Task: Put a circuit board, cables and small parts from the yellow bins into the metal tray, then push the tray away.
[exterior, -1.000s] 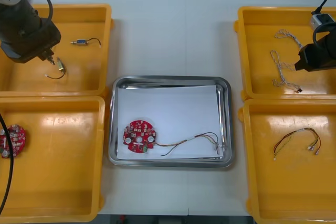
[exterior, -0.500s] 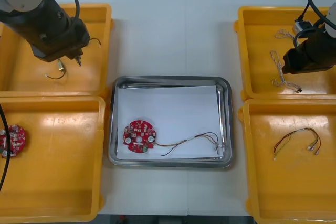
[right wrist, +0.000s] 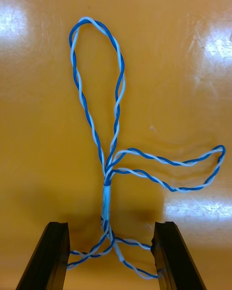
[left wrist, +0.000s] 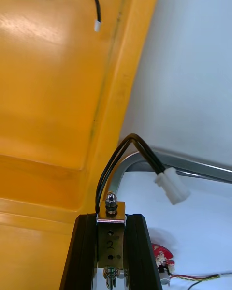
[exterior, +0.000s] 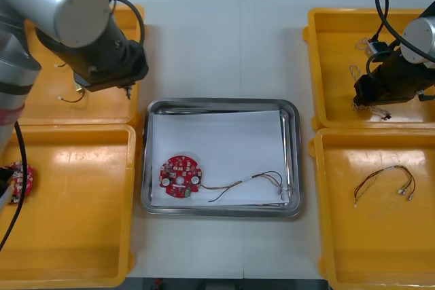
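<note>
Now left hand [left wrist: 111,217] tight on small metal part [left wrist: 111,234], right hand [right wrist: 110,228] astride cable [right wrist: 107,195].

**Tray between bins**

Tray [exterior: 221,102] at the table [exterior: 224,45] centre, two bins [exterior: 75,236] along each side edge. Circuit board [exterior: 179,176] in its near left corner, cable [exterior: 248,179] reaching the near right. Left gripper [left wrist: 110,217], clasping a small metal part [left wrist: 111,237], beside the tray's far left corner; right gripper [right wrist: 110,227] astride a twisted cable [right wrist: 107,193] in the far right bin [exterior: 333,52].

For my left gripper [left wrist: 111,218] the metal tray's [exterior: 217,103] far half lies free; the circuit board [exterior: 179,176] and cable [exterior: 248,180] occupy its near half.
</note>
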Robot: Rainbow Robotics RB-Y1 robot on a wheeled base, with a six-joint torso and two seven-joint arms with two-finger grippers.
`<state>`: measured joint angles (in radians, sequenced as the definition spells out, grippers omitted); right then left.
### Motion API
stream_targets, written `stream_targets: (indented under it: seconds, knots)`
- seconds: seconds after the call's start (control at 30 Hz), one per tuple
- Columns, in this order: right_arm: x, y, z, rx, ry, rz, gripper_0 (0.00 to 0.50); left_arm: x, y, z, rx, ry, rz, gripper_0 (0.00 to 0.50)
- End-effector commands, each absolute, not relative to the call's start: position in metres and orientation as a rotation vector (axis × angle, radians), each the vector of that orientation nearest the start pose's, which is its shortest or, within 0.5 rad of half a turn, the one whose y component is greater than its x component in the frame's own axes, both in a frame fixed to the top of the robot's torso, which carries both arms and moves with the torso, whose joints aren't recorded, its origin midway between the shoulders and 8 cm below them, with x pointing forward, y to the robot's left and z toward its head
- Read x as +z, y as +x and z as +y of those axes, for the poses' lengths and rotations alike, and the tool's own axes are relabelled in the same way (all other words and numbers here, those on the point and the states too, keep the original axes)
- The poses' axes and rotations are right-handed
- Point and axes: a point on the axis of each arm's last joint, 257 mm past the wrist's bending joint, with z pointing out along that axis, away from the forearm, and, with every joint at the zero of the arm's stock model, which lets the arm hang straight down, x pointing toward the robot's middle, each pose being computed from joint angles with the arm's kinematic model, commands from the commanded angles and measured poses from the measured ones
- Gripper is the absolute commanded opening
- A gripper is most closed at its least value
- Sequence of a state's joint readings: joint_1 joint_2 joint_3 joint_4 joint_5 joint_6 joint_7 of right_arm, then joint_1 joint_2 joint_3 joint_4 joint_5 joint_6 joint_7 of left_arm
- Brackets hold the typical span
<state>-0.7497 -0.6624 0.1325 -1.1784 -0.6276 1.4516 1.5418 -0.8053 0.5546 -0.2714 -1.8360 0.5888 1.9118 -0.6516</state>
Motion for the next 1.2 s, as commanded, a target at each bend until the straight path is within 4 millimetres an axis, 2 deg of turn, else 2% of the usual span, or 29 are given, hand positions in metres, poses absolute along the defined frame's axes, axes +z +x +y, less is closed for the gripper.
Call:
stream_targets:
  seconds: [0.03,0.07,0.2,0.3,0.4,0.47,0.5,0.53,0.63,0.9,1.2]
  knots:
    - [-0.216,0.58,-0.339,-0.066,-0.115,2.654,0.5,-0.127,0.49,0.147,-0.075,-0.214,2.591,0.0]
    - [-0.218,0.583,-0.339,-0.07,-0.113,2.647,0.5,-0.132,0.486,0.136,-0.077,-0.194,2.596,0.0]
    - [-0.22,0.584,-0.338,-0.087,-0.118,2.644,0.5,-0.144,0.476,0.115,-0.072,-0.186,2.605,0.0]
    - [-0.22,0.584,-0.338,-0.086,-0.118,2.644,0.5,-0.152,0.469,0.105,-0.053,-0.169,2.606,0.0]
    - [-0.22,0.584,-0.338,-0.086,-0.123,2.645,0.484,-0.163,0.462,0.104,-0.037,-0.154,2.617,0.0]
    - [-0.22,0.583,-0.339,-0.091,-0.125,2.645,0.257,-0.171,0.457,0.106,-0.017,-0.142,2.621,0.0]
    - [-0.22,0.584,-0.339,-0.087,-0.12,2.645,0.257,-0.178,0.454,0.109,0.003,-0.136,2.624,0.0]
    - [-0.22,0.584,-0.338,-0.086,-0.125,2.644,0.071,-0.183,0.452,0.109,0.022,-0.125,2.625,0.0]
    - [-0.22,0.584,-0.339,-0.089,-0.127,2.644,0.0,-0.194,0.448,0.112,0.053,-0.106,2.623,0.0]
    - [-0.214,0.585,-0.341,-0.098,-0.143,2.634,0.0,-0.208,0.449,0.104,0.01,-0.079,2.595,0.0]
    - [-0.18,0.584,-0.346,-0.106,-0.167,2.596,0.0,-0.226,0.455,0.096,-0.042,-0.044,2.549,0.0]
